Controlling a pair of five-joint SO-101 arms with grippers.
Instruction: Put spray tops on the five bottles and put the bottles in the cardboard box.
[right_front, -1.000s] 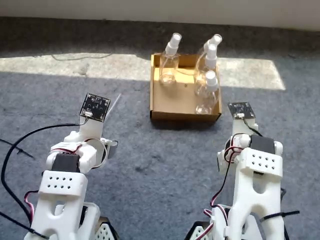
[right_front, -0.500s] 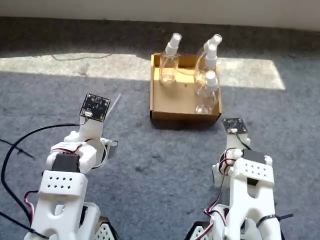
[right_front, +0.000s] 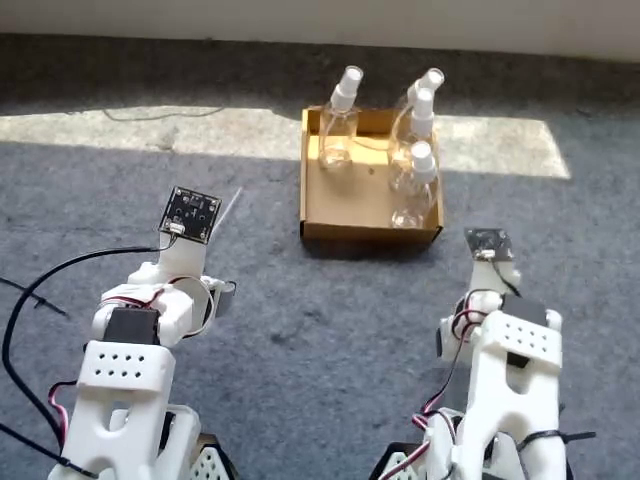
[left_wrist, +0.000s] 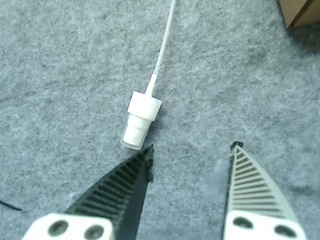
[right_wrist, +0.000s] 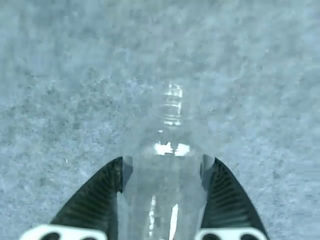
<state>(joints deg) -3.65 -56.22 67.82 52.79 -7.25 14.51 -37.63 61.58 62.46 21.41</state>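
A white spray top (left_wrist: 142, 117) with a long thin tube lies on the grey carpet, just ahead of one fingertip of my open left gripper (left_wrist: 190, 150); nothing sits between the fingers. My right gripper (right_wrist: 166, 162) is shut on a clear bottle (right_wrist: 170, 150) with a bare threaded neck (right_wrist: 173, 106) and no top. In the high view the cardboard box (right_front: 320, 215) stands at the far middle, holding several clear bottles with spray tops (right_front: 412, 180). The spray top's tube (right_front: 229, 206) pokes out beside the left arm (right_front: 190, 215).
Grey carpet covers the whole floor, with a bright sunlit band (right_front: 150, 130) across the far side. Black cables (right_front: 40, 290) trail at the left of the left arm. A corner of the box (left_wrist: 302, 10) shows in the left wrist view.
The right arm came down a little near the box's near right corner. The left arm and the spray top have not moved.
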